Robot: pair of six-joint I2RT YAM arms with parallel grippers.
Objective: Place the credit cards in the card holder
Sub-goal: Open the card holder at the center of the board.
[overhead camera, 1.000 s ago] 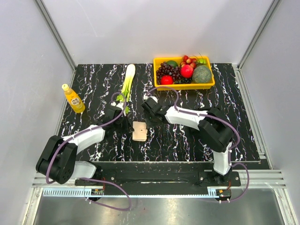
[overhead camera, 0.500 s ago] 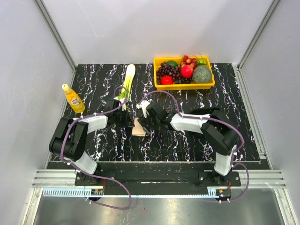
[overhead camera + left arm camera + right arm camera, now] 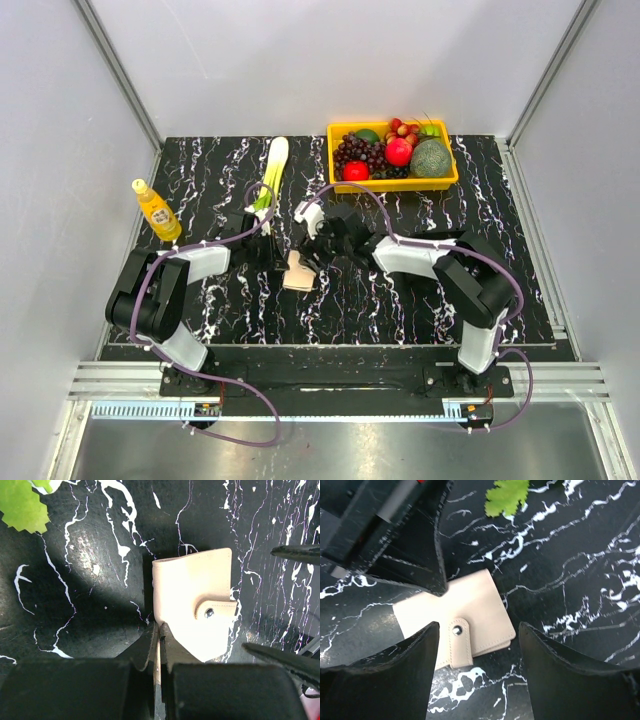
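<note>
Your left gripper (image 3: 160,632) pinches the card holder (image 3: 192,587) at its edge to anchor it; the right gripper (image 3: 477,630), spread, straddles the clasp (image 3: 459,641).

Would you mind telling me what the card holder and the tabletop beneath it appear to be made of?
The card holder looks like pale beige leather or faux leather, matte and smooth, with stitched edges and a metal snap stud on its tab. The tabletop is a slightly shiny black surface with white marble-like veining; whether stone, laminate or printed sheet cannot be told.
</note>
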